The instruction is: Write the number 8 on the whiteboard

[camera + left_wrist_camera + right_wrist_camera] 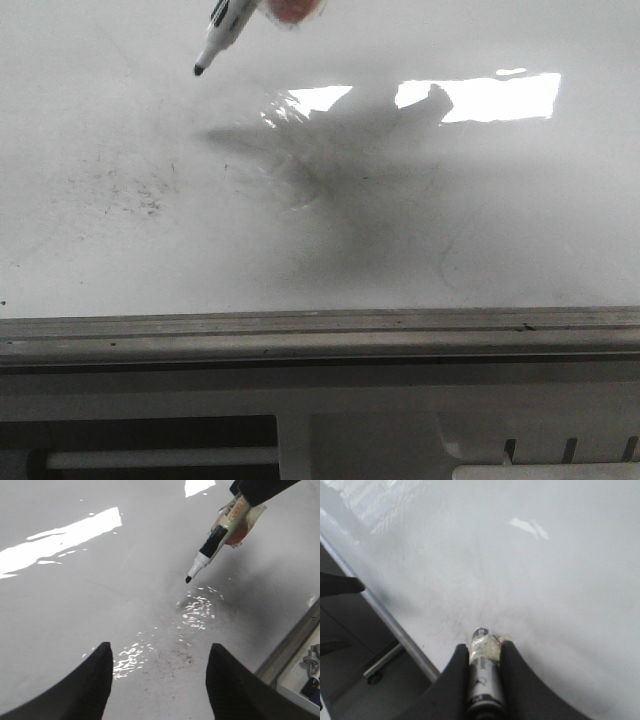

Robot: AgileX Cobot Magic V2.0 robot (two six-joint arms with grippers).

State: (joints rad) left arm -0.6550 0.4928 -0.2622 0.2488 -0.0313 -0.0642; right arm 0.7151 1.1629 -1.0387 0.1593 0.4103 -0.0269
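Note:
The whiteboard [120, 130] is glossy white with faint grey smudges and bright glare patches; no figure 8 shows on it. My right gripper [484, 647] is shut on a black-and-white marker [482, 672] wrapped with tape. The marker [216, 40] enters the front view at the top, its black tip pointing down-left and held above the board. It also shows in the left wrist view [215, 540], tip off the surface. My left gripper [159, 652] is open and empty, hovering over the board, its black fingers [95, 680] wide apart.
A grey metal edge rail [320, 330] runs along the board's near side, also seen in the right wrist view [385, 615]. Below it lies a grey-beige panel with slots [400, 440]. Small hardware [310, 665] sits beyond the rail.

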